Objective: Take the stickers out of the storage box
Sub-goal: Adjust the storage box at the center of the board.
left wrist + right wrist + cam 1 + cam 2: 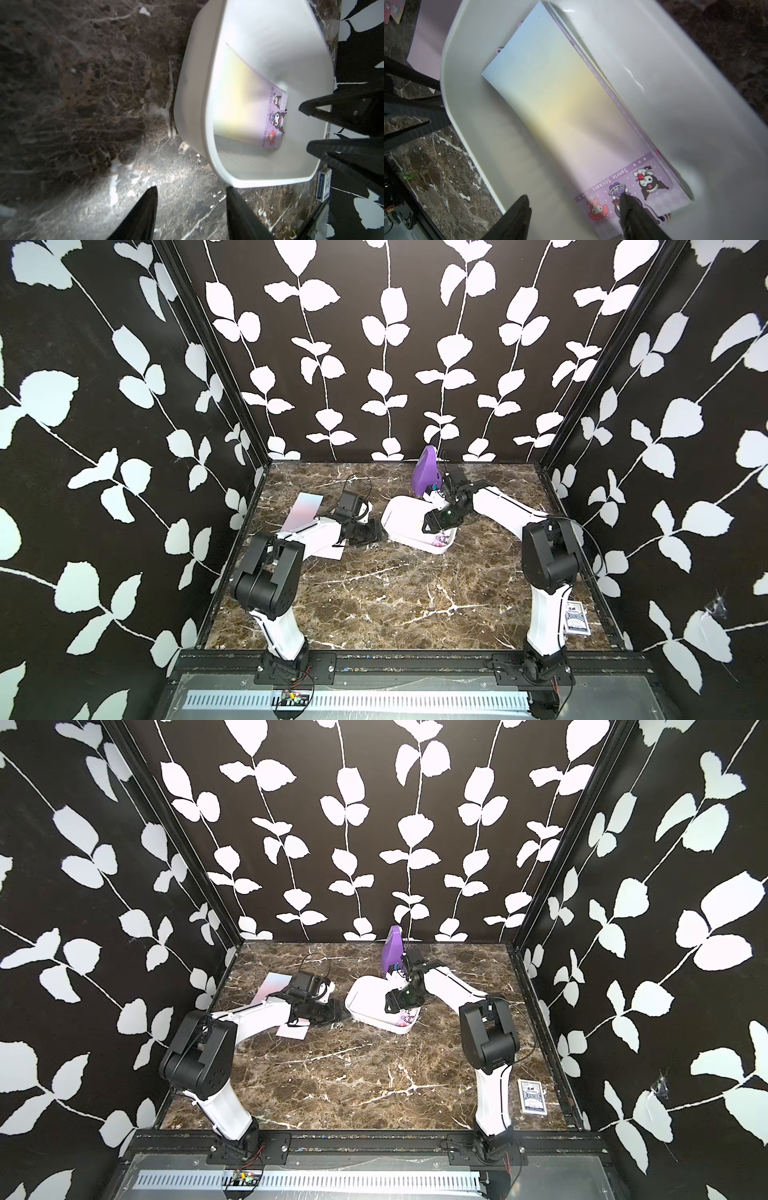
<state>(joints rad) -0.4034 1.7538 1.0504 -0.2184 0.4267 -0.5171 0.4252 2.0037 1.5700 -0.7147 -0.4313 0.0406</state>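
Currently pastel-gradient long flat sticker sheets lie stacked inside white shallow plastic storage box; right gripper parted, empty, one fingertip at top sheet's cartoon end; left gripper parted, empty, just beside box.

In both top views, the right gripper is covering part of the stickers inside the storage box, leaving their printed end showing. Beside the storage box, the left arm is hiding part of the loose sheets.

Arms extended forward, left tool open, right tool — jaws apart
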